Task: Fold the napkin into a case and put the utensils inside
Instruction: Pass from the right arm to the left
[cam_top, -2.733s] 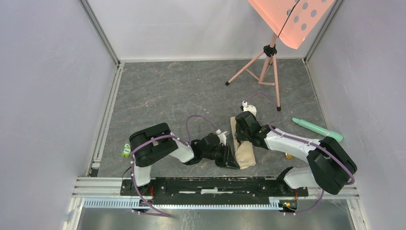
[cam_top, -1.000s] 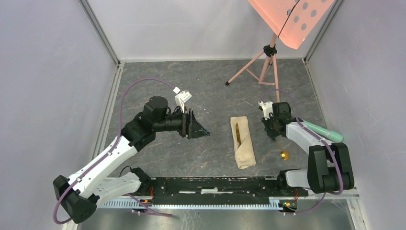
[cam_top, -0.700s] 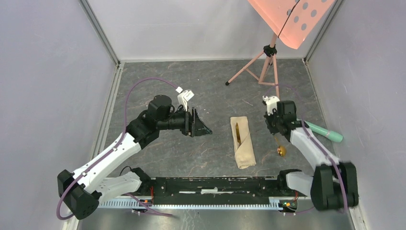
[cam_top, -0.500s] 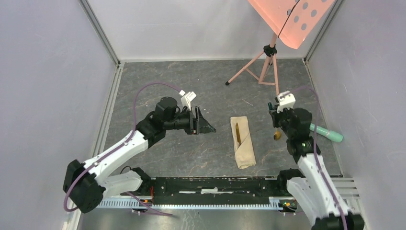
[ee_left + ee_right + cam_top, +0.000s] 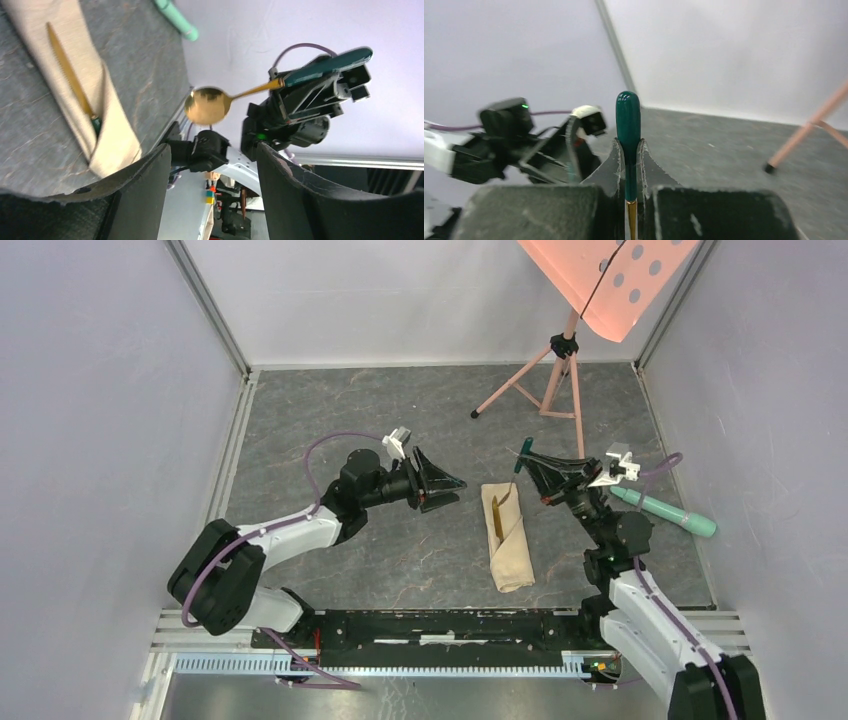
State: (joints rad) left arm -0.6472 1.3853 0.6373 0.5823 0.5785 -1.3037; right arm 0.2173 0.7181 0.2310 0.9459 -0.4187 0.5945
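The napkin is folded into a narrow beige case [image 5: 508, 540] lying lengthwise mid-table, also in the left wrist view [image 5: 47, 55]. A gold utensil [image 5: 496, 514] with a dark green handle sits in its pocket [image 5: 70, 75]. My right gripper [image 5: 532, 468] is shut on the dark green handle [image 5: 628, 125] of a gold spoon. It holds the spoon in the air, with the bowl [image 5: 206, 105] hanging over the case's far end [image 5: 505, 502]. My left gripper [image 5: 457, 490] is open and empty, just left of the case, facing the spoon [image 5: 210, 190].
A mint-green cylinder [image 5: 665, 510] lies on the table right of my right arm, also in the left wrist view [image 5: 175, 17]. A pink tripod stand [image 5: 560, 380] with an orange perforated panel stands at the back right. Walls close in the table.
My right gripper lifted the spoon from the table at the right and carried it left, over the case's far end. My left arm swung right, toward the case, gripper still open.
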